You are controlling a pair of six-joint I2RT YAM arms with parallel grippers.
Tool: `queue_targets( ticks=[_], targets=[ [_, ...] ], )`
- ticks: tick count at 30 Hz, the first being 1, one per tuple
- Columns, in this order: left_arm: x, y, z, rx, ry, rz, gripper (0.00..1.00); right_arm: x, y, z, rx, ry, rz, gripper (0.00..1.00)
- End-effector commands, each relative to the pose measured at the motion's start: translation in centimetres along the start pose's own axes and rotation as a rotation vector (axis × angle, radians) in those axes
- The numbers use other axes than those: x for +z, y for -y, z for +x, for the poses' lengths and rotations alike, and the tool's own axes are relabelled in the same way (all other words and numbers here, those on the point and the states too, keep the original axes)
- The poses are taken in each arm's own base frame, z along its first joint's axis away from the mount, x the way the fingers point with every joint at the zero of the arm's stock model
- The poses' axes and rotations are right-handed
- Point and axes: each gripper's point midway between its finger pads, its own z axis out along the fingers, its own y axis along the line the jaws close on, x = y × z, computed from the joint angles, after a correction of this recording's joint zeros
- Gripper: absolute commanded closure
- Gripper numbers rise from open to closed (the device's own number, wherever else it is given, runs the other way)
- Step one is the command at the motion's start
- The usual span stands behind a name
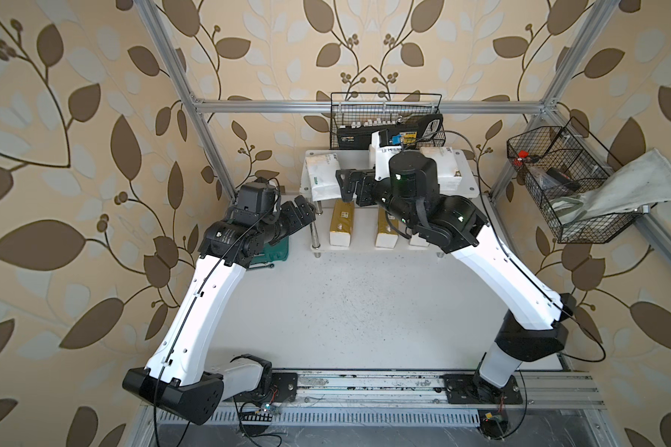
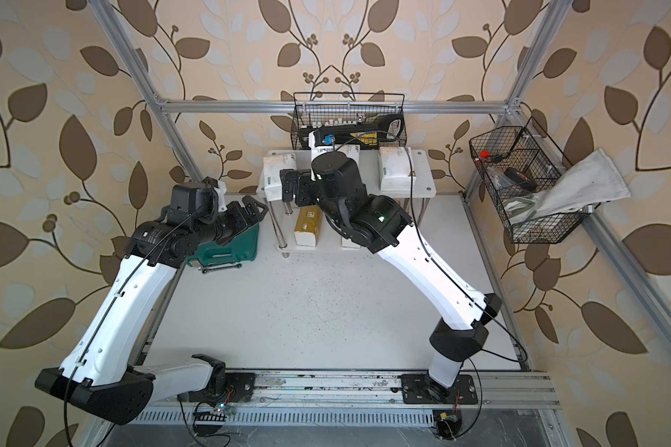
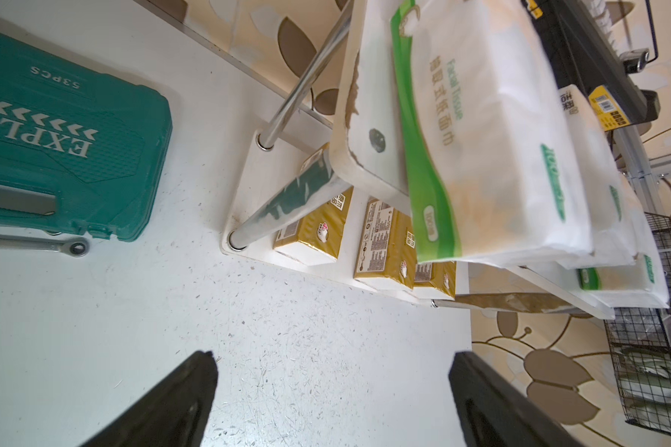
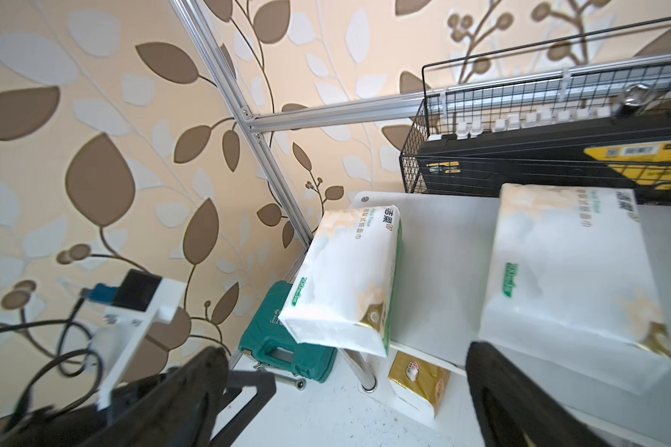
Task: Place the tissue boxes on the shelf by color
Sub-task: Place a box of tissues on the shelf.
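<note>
Right end effector: The right end effector (image 1: 345, 185) is hanging released, jaws spread wide and gripping nothing, over the front edge of the shelf's (image 1: 468, 182) upper board.
Left end effector: The left end effector (image 3: 332, 387) is also standing open and empty, hovering above the bench (image 1: 345, 309) just off the shelf's left front corner.
White packs: The white tissue boxes are lying on the upper board. One (image 4: 345, 278) is sitting at the left end and overhanging the front edge. Another (image 4: 570, 282) is lying well apart from it, and a third (image 1: 440, 170) is showing at the right end.
Gold packs: Three gold tissue boxes (image 3: 310, 228) (image 3: 384, 244) (image 3: 434, 278) are lying side by side on the lower board, white ends facing the front edge.
Progress: The sorting by colour is looking finished.
Handling: These are probably behaving as light, soft packs whose glossy film is giving under pressure and sliding easily.
Hold: Gripping across the narrow width at mid-length is looking safest, since the ends are crumpling.
Risk: The overhanging white pack is looking likeliest to tip off.
Surroundings: A green tool case (image 3: 55, 135) and a wrench (image 3: 35, 244) are lying at the bench's left edge.
</note>
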Motion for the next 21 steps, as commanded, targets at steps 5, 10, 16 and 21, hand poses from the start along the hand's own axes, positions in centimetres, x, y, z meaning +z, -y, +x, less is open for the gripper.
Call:
queue_targets(
  ticks=[5,10,16,21],
  targets=[
    [1.0,2.4,-2.0,0.005,0.032,0.048,0.01,-5.2,3.5,0.9,0.025,0.0,0.03,0.01],
    [1.6,2.8,-3.5,0.043,0.058,0.014,0.01,-8.3,6.8,2.5,0.037,-0.012,0.084,0.01],
    [2.6,2.7,-4.9,0.087,0.075,-0.036,0.01,-10.8,9.9,4.6,0.031,-0.043,0.15,0.01],
    [3.1,2.4,-5.4,0.095,0.074,-0.049,0.01,-12.5,12.1,6.0,0.025,-0.06,0.203,0.01]
  ],
)
